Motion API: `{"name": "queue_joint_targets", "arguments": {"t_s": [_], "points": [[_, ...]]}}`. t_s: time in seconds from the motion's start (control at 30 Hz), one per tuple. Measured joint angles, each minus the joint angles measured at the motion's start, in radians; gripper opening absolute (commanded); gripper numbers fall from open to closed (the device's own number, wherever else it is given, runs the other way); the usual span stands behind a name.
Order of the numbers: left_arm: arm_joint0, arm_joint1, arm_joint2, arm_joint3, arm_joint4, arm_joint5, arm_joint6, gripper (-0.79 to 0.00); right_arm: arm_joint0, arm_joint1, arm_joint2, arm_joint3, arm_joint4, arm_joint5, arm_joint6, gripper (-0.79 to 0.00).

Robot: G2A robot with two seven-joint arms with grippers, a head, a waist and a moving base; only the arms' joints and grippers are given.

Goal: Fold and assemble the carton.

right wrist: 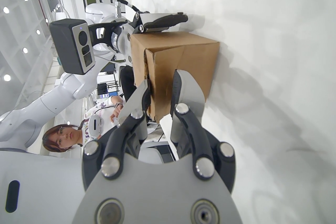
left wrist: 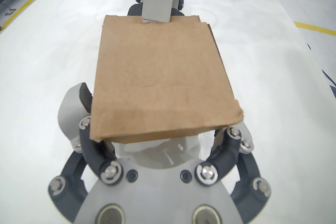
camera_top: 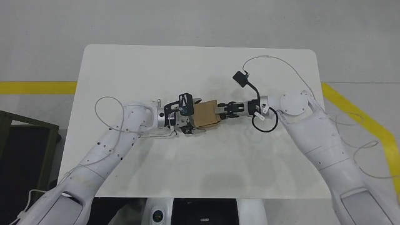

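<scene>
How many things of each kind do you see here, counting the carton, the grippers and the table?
Cartons: 1, the brown cardboard carton
Grippers: 2, the left gripper and the right gripper, each at the carton
Tables: 1, the white table
Total: 4

Carton (camera_top: 206,112) is pretty much dead centre of the tabletop (camera_top: 187,62). The left gripper (camera_top: 192,120) straddles the carton's left end and the right gripper (camera_top: 224,111) pinches its right end, so it's sandwiched between them.
</scene>
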Motion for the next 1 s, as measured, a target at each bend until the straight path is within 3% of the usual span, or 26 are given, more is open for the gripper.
{"name": "queue_joint_targets", "arguments": {"t_s": [0.2,0.37,0.5,0.63,1.0], "points": [[-0.001,0.001,-0.001,0.003,0.003,-0.004,-0.002,0.0,-0.003,0.003,0.015,0.016,0.019,-0.02,0.0,-0.529],[-0.001,0.001,-0.002,0.005,0.002,-0.006,-0.003,0.0,-0.023,0.013,0.046,-0.002,0.025,-0.028,0.006,-0.529],[-0.001,0.001,-0.002,0.006,-0.001,-0.007,-0.004,0.0,-0.05,0.025,0.079,-0.03,0.024,-0.027,-0.004,-0.591],[-0.001,0.001,-0.002,0.005,-0.002,-0.006,-0.002,0.0,-0.071,0.036,0.107,-0.042,-0.003,-0.022,-0.03,-0.785],[0.0,0.001,-0.004,0.004,-0.003,-0.007,-0.004,0.0,-0.068,0.029,0.072,-0.045,-0.018,-0.009,-0.037,-0.785]]}}
